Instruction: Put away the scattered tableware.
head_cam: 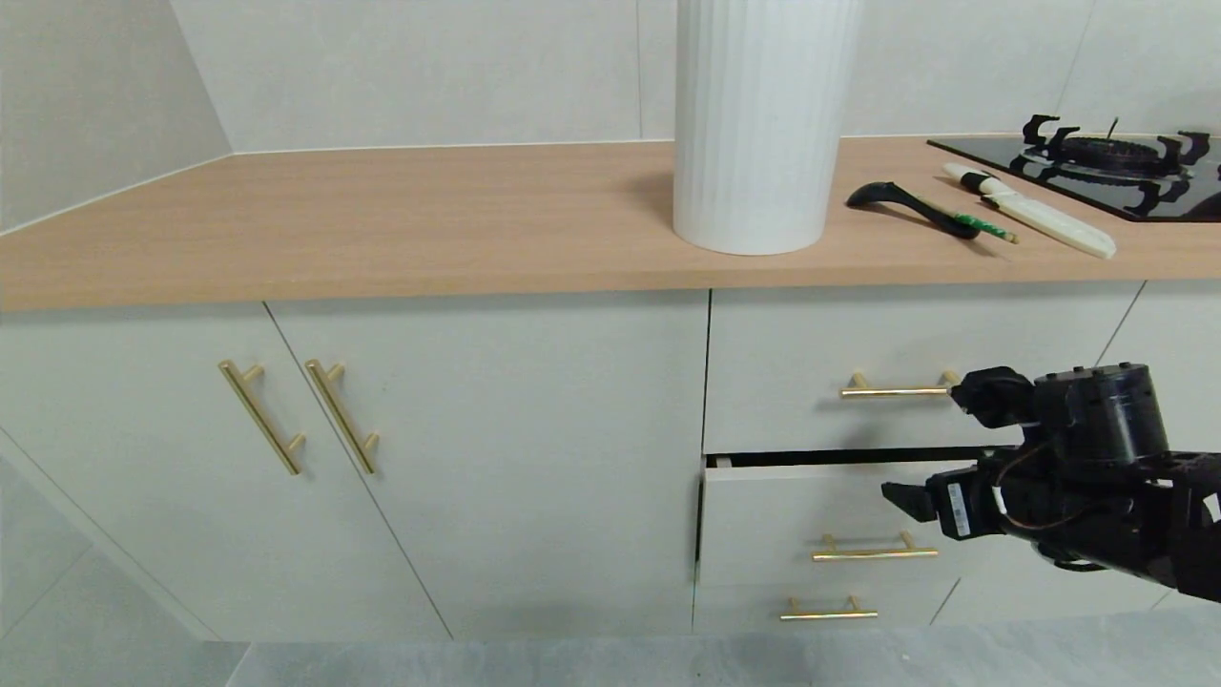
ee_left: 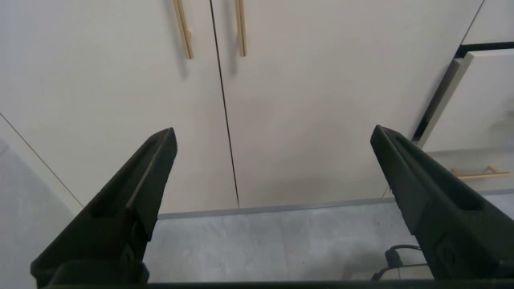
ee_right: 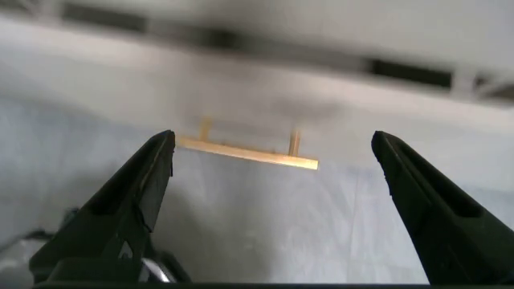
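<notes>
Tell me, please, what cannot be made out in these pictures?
Drawer contents: head view, only a dark slit shows above its front.
Container top: head view, cut off by the upper edge.
Hob: head view, cut off at the right edge.
Handle: right wrist view, blurred; which drawer it belongs to is unclear.
Green utensil: head view, too small to identify.

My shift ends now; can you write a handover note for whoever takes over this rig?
Left gripper: open, empty, facing the cabinet doors.
Right gripper: open, empty, facing the handle of the middle drawer, which is ajar.
Black ladle, green stick and white knife lie on the counter beside the hob.
Done: nothing stowed.
Left: open the drawer fully, stow all three.
</notes>
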`<state>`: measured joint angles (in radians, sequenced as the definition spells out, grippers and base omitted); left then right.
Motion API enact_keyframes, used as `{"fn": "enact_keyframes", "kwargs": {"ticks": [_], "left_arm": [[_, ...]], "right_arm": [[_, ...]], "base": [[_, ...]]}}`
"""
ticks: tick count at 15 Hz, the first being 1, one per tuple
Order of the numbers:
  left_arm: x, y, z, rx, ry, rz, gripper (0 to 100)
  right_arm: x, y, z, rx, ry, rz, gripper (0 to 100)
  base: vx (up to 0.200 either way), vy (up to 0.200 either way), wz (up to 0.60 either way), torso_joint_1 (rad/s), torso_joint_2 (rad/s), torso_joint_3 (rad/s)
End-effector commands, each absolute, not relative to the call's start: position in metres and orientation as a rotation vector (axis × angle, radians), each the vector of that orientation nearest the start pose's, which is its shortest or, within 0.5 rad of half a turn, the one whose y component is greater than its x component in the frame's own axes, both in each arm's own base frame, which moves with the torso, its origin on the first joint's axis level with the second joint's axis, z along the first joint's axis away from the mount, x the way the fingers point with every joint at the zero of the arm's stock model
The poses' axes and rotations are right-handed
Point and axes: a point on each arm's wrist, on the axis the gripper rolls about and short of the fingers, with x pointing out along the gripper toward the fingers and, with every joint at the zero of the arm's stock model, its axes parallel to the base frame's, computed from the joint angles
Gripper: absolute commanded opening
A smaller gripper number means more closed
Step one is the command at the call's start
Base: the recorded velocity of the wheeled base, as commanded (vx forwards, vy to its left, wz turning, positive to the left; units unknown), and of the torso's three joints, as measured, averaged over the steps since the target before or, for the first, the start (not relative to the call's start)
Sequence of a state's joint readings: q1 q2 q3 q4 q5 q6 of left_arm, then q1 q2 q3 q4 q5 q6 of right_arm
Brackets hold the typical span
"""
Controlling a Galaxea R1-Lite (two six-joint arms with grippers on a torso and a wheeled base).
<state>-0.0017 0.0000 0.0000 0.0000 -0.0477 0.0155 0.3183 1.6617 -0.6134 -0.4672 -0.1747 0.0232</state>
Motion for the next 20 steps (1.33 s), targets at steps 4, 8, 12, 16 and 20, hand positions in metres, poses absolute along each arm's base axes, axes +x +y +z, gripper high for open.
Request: {"fn": "enact_keyframes", "kwargs": {"ticks": [4, 8, 12, 16, 20], "left_arm": [[-0.023, -0.001, 0.076, 0.015, 0.001, -0.049, 100], [-0.023, -0.001, 0.076, 0.015, 0.001, -0.049, 100], [-0.023, -0.001, 0.076, 0.015, 0.001, -0.049, 100], [-0.023, -0.001, 0.076, 0.015, 0.001, -0.049, 100], [-0.023, -0.001, 0.076, 0.015, 0.001, -0.049, 100]], "right_arm": [[0.288, 0.084, 0.118, -0.072, 0.603, 0.092, 100], [0.298, 0.084, 0.115, -0.012, 0.538, 0.078, 100], [0.307, 0.087, 0.100, -0.011, 0.531, 0.077, 100], [0.319, 0.092, 0.082, -0.009, 0.501, 0.075, 100], [0.326, 0.094, 0.071, -0.015, 0.484, 0.046, 100]], "base": [[0.000, 0.000, 0.00, 0.000, 0.00, 0.000], [0.000, 0.000, 0.00, 0.000, 0.00, 0.000], [0.000, 0.000, 0.00, 0.000, 0.00, 0.000], [0.000, 0.000, 0.00, 0.000, 0.00, 0.000], [0.000, 0.000, 0.00, 0.000, 0.00, 0.000]]}}
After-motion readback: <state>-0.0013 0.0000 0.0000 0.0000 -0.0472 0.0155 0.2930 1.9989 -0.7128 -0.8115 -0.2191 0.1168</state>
